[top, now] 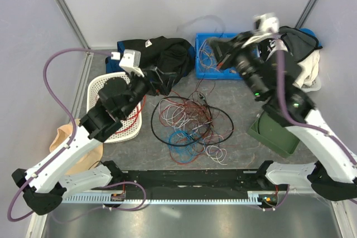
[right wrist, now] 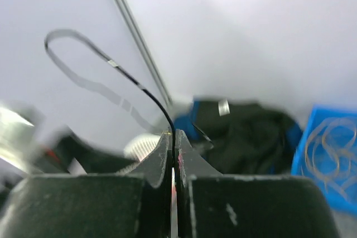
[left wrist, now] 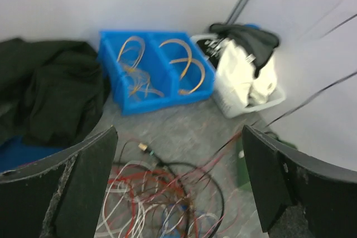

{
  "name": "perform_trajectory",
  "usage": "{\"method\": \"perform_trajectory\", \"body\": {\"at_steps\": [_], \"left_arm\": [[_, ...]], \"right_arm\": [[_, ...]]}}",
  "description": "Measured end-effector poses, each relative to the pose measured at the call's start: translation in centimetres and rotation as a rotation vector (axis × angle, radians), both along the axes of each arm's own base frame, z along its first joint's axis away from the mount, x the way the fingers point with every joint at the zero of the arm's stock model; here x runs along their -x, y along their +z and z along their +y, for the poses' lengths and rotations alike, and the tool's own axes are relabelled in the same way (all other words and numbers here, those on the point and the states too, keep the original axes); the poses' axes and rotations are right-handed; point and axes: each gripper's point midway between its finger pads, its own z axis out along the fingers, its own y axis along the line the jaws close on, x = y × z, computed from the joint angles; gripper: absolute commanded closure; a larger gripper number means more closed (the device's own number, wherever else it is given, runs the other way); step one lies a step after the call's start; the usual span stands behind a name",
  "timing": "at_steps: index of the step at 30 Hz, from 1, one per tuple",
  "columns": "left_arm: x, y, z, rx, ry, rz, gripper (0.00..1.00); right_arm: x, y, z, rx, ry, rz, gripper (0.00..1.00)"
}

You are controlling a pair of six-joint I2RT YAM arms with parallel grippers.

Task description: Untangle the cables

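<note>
Cables (left wrist: 162, 199) lay as a red, white, black and blue tangle on the grey table (left wrist: 184, 118), low in the left wrist view, below the gap between the fingers. Left gripper (left wrist: 178, 135) stood wide open, its fingers (left wrist: 83, 182) holding nothing. Beyond it was the blue bin (left wrist: 167, 103) at the table's far edge, with two compartments and loose coils of thin wire in each. Black cloth (left wrist: 50, 87) was heaped just left of the bin. White crate (left wrist: 234, 104) sat just right of the bin, stuffed with white and black fabric.

Right wrist view: right gripper (right wrist: 173, 140) was closed tight, its fingers (right wrist: 153, 165) pinching a thin cable (right wrist: 159, 104) that rose from the tips and looped up to the left in the air. Behind, blurred, were the black cloth and, at the right edge of the view, the blue bin with wire coils inside.

Top view: the tangle sat mid-table, a big black loop around much of it, outside every container. Blue bin stood at the far edge, right of centre, wires in both halves, with the motion-blurred right gripper above it. White mesh basket (top: 96, 90) was at the left edge, some red wire in it, partly hidden by the left arm (top: 72, 149). Green box (top: 273, 135) sat toward the right edge; its contents could not be told. White crate was in the far right corner.
</note>
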Motion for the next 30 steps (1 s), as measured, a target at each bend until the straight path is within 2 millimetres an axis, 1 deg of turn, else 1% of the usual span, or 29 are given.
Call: {"method": "perform_trajectory", "body": {"at_steps": [1,4,6,8,9,11,13,15,17,18,21,23,24,26,30], "left_arm": [[0.0,-1.6,0.6,-0.012,0.024,0.018,0.0],[0.2,-4.8,1.8,-0.031,0.067,0.048,0.0],[0.4,-6.5,2.5,-0.035,0.088,0.063,0.0],[0.6,-7.5,2.9,-0.031,0.1,0.075,0.0],[0.6,-7.9,3.1,-0.019,0.11,0.079,0.0],[0.8,-8.4,3.4,-0.002,0.119,0.084,0.0],[1.1,-8.6,3.6,0.035,0.116,0.063,0.01],[1.6,-8.3,3.8,0.091,0.1,0.016,0.01],[2.3,-7.9,3.7,0.149,0.065,-0.04,0.0],[2.6,-7.5,3.4,0.187,0.034,-0.08,0.0],[3.7,-6.3,2.1,0.26,-0.063,-0.177,0.0],[4.2,-5.3,0.9,0.29,-0.135,-0.238,0.0],[4.4,-4.9,0.2,0.298,-0.17,-0.268,0.0],[4.8,-3.7,-1.4,0.314,-0.245,-0.346,0.0],[4.9,-4.0,-3.9,0.279,-0.343,-0.429,0.0]], "right_arm": [[0.6,2.9,-1.0,-0.04,-0.013,-0.041,1.0],[2.3,8.6,-3.6,-0.123,-0.042,-0.122,1.0],[3.2,10.8,-4.8,-0.15,-0.051,-0.152,1.0],[3.7,12.1,-5.5,-0.166,-0.056,-0.172,1.0],[3.8,12.6,-5.7,-0.169,-0.057,-0.178,1.0],[3.7,12.7,-5.6,-0.165,-0.058,-0.175,1.0],[3.3,11.7,-5.1,-0.137,-0.058,-0.15,1.0],[2.4,9.6,-4.1,-0.096,-0.056,-0.11,1.0],[1.5,6.8,-3.1,-0.052,-0.053,-0.059,1.0],[0.8,4.5,-2.2,-0.013,-0.049,-0.017,1.0],[-0.3,-0.2,-0.5,0.066,-0.032,0.074,1.0],[-0.5,-2.4,0.4,0.1,-0.011,0.124,1.0],[-0.5,-3.0,0.7,0.103,0.0,0.142,1.0],[-0.2,-3.2,1.2,0.095,0.025,0.158,1.0],[0.7,-2.6,1.8,0.059,0.083,0.179,1.0]]}}
